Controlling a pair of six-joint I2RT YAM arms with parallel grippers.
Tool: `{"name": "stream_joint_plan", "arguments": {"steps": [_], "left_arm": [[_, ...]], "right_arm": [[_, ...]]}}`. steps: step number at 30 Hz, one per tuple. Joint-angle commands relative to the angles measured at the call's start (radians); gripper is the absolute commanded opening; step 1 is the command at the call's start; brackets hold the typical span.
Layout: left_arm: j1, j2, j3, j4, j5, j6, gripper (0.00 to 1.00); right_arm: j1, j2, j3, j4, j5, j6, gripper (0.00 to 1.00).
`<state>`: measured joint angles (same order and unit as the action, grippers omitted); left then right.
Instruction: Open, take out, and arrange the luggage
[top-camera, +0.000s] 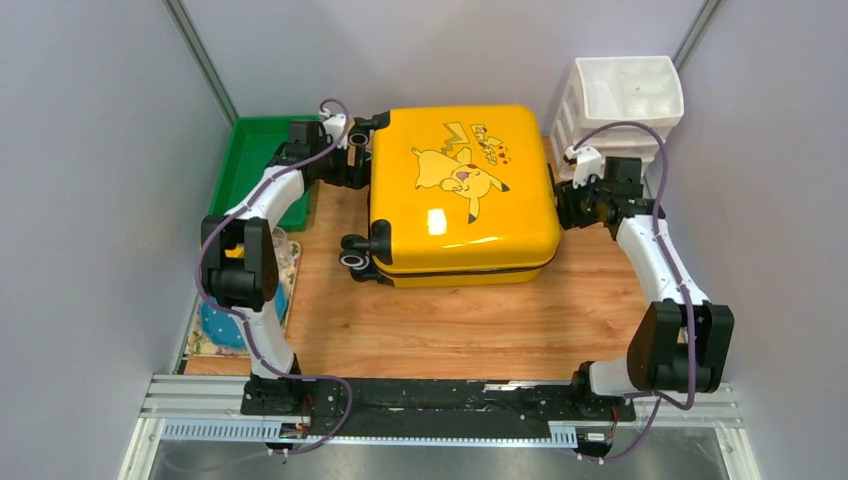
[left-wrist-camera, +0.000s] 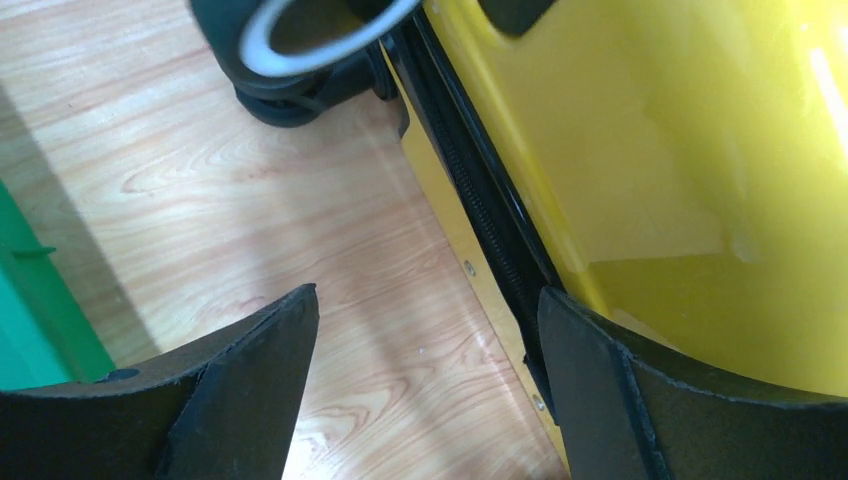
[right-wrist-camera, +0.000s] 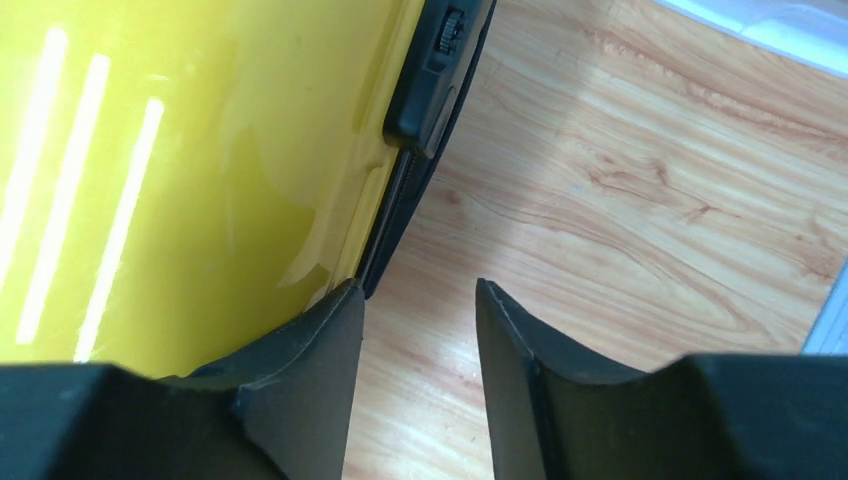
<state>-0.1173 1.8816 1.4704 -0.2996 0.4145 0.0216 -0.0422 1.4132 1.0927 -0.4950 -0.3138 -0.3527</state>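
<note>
The yellow Pikachu suitcase (top-camera: 460, 195) lies flat and closed on the wooden table, wheels to the left. My left gripper (top-camera: 352, 165) is at its far-left edge between the wheels. In the left wrist view the gripper (left-wrist-camera: 428, 305) is open, its right finger (left-wrist-camera: 600, 370) against the black zipper seam (left-wrist-camera: 490, 215), with a wheel (left-wrist-camera: 300, 40) above. My right gripper (top-camera: 562, 205) is at the suitcase's right edge. In the right wrist view it (right-wrist-camera: 420, 295) is open and empty, its left finger (right-wrist-camera: 320, 350) beside the yellow shell (right-wrist-camera: 200, 150) below a black lock (right-wrist-camera: 435, 75).
A green tray (top-camera: 255, 165) stands at the back left behind the left arm. A white drawer unit (top-camera: 620, 105) stands at the back right close to the right gripper. A patterned mat with a blue item (top-camera: 215, 325) lies at the left edge.
</note>
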Motion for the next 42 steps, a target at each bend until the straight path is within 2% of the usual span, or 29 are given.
{"name": "stream_joint_plan", "arguments": {"steps": [1, 4, 6, 7, 8, 10, 11, 14, 15, 17, 20, 21, 23, 27, 35, 38, 42], "left_arm": [[0.059, -0.094, 0.067, 0.086, 0.184, -0.075, 0.91], [0.154, -0.188, 0.079, 0.028, 0.325, -0.023, 0.96], [0.195, -0.266, 0.116, -0.131, 0.397, 0.082, 0.96], [0.199, -0.295, 0.123, -0.198, 0.405, 0.213, 0.96], [0.200, -0.330, 0.117, -0.342, 0.418, 0.289, 0.96], [0.200, -0.439, 0.049, -0.464, 0.466, 0.458, 0.97], [0.203, -0.473, 0.021, -0.575, 0.499, 0.513, 0.97], [0.206, -0.599, -0.111, -0.717, 0.569, 0.658, 0.98], [0.205, -0.646, -0.140, -0.745, 0.595, 0.691, 0.98], [0.203, -0.674, -0.185, -0.830, 0.610, 0.791, 0.98], [0.193, -0.679, -0.190, -0.950, 0.604, 0.908, 0.98], [0.177, -0.676, -0.193, -0.964, 0.586, 0.934, 0.98], [0.165, -0.676, -0.220, -0.940, 0.566, 0.946, 0.98], [0.081, -0.670, -0.268, -0.863, 0.469, 0.948, 0.98], [-0.019, -0.596, -0.366, -0.686, 0.325, 0.951, 0.95], [-0.041, -0.567, -0.394, -0.615, 0.293, 0.940, 0.91], [-0.048, -0.507, -0.390, -0.558, 0.303, 0.953, 0.73]], "right_arm": [[-0.057, -0.106, 0.143, -0.167, -0.082, -0.026, 0.55], [-0.143, -0.164, 0.234, -0.279, -0.151, -0.064, 0.69], [-0.180, -0.209, 0.272, -0.371, -0.194, -0.098, 0.73], [-0.183, -0.227, 0.292, -0.401, -0.205, -0.109, 0.76], [-0.183, -0.247, 0.291, -0.427, -0.232, -0.117, 0.77], [-0.183, -0.330, 0.265, -0.451, -0.278, -0.111, 0.80], [-0.183, -0.365, 0.227, -0.448, -0.341, -0.098, 0.83], [-0.183, -0.520, 0.091, -0.366, -0.438, 0.041, 0.98], [-0.183, -0.561, 0.058, -0.285, -0.458, 0.069, 1.00], [-0.180, -0.650, -0.002, -0.238, -0.548, 0.052, 0.99], [-0.136, -0.637, 0.006, -0.347, -0.585, -0.009, 0.93], [-0.115, -0.622, 0.025, -0.435, -0.582, -0.037, 0.92], [-0.091, -0.579, 0.019, -0.487, -0.530, -0.045, 0.91], [-0.004, -0.527, -0.023, -0.591, -0.443, -0.101, 0.82], [0.215, -0.615, -0.194, -0.479, -0.280, -0.098, 0.77], [0.252, -0.640, -0.230, -0.439, -0.248, -0.098, 0.76], [0.258, -0.626, -0.234, -0.421, -0.222, -0.101, 0.76]]}}
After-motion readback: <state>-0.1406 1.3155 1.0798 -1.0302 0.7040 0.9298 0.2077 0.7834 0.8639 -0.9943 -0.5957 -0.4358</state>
